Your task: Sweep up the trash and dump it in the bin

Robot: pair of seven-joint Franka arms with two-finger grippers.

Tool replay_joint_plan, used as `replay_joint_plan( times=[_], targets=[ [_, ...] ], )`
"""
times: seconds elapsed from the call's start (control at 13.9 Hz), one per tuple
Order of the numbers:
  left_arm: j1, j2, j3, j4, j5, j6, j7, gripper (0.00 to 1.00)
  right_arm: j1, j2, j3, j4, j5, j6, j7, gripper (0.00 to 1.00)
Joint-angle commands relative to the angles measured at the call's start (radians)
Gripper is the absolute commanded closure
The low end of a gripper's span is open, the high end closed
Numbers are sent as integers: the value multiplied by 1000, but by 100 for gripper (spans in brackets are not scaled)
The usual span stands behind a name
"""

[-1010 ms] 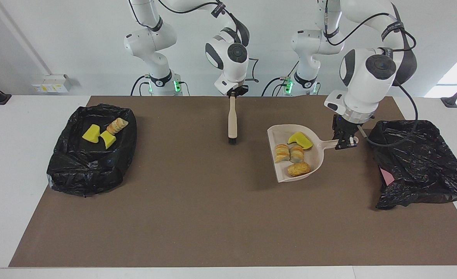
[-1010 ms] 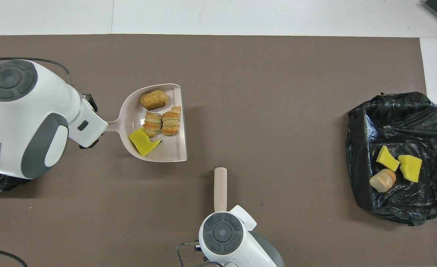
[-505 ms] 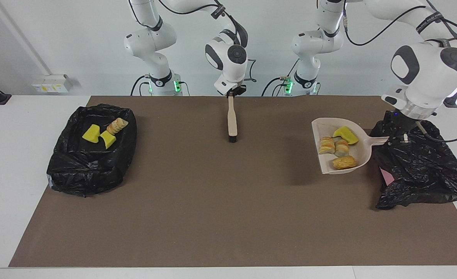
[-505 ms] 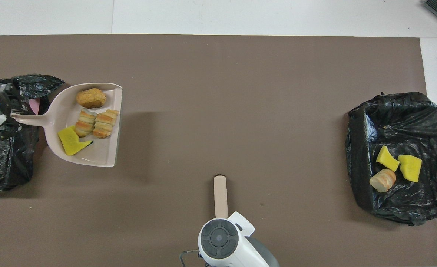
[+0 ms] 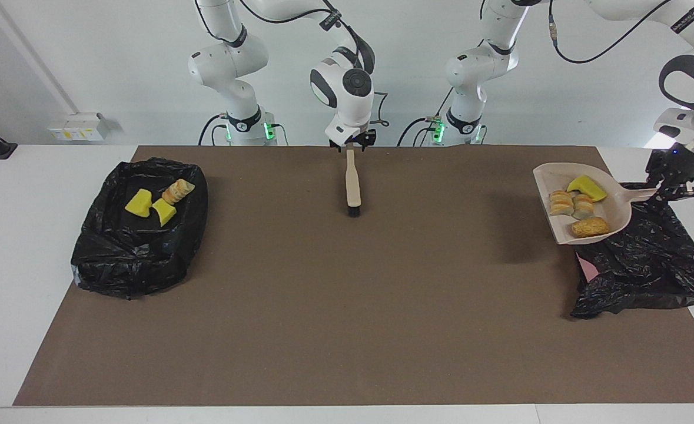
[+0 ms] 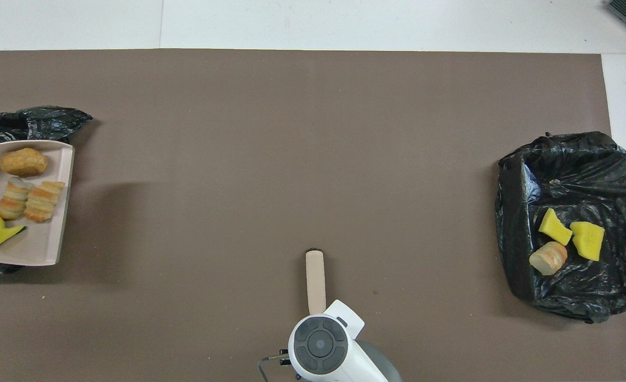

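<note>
My left gripper point(image 5: 674, 189) is shut on the handle of the beige dustpan point(image 5: 550, 176), holding it roughly level in the air over the mat-side edge of the black-bagged bin point(image 5: 647, 265) at the left arm's end. In the pan lie trash pieces: a yellow-green sponge wedge point(image 5: 587, 187), two striped croissant chunks point(image 5: 561, 203) and a bread chunk point(image 5: 590, 227). From overhead the dustpan point(image 6: 31, 249) shows at the picture's edge, the left gripper out of frame. My right gripper point(image 5: 354, 144) stands open at the handle end of the brush point(image 5: 352, 182), whose bristles touch the mat.
A second black-bagged bin point(image 5: 138, 247) sits at the right arm's end, holding two yellow sponge wedges point(image 5: 138, 202) and a croissant piece point(image 5: 179, 190). A brown mat point(image 5: 347, 306) covers the table between the two bins.
The left arm carried the loaded dustpan from the mat's middle, up and over the edge of its bin. The right gripper's fingers spread at the brush handle and rose slightly.
</note>
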Motion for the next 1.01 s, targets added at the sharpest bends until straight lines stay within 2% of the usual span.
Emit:
replay_joint_plan(
  times=[0.0, 0.29, 0.43, 0.5, 0.65, 0.72, 0.94],
  targets=[
    [51, 26, -13, 47, 101, 47, 32, 100, -46, 10, -11, 50, -37, 44, -18, 0],
    [86, 57, -8, 82, 267, 132, 7, 100, -226, 7, -10, 161, -137, 24, -33, 0],
    [80, 61, -8, 85, 400, 202, -85, 100, -290, 10, -10, 208, -181, 25, -36, 0],
    [66, 58, -8, 75, 515, 236, -114, 100, -331, 8, -10, 225, -244, 24, -44, 0],
    [62, 54, -8, 67, 608, 253, -169, 100, -394, 10, -16, 257, -364, 16, -113, 0],
    [59, 51, -8, 64, 655, 253, -197, 100, -404, 10, -46, 274, -382, 5, -125, 0],
    [48, 11, -8, -17, 842, 363, -319, 100, -393, 4, -218, 337, -386, -16, -209, 0]
  ],
)
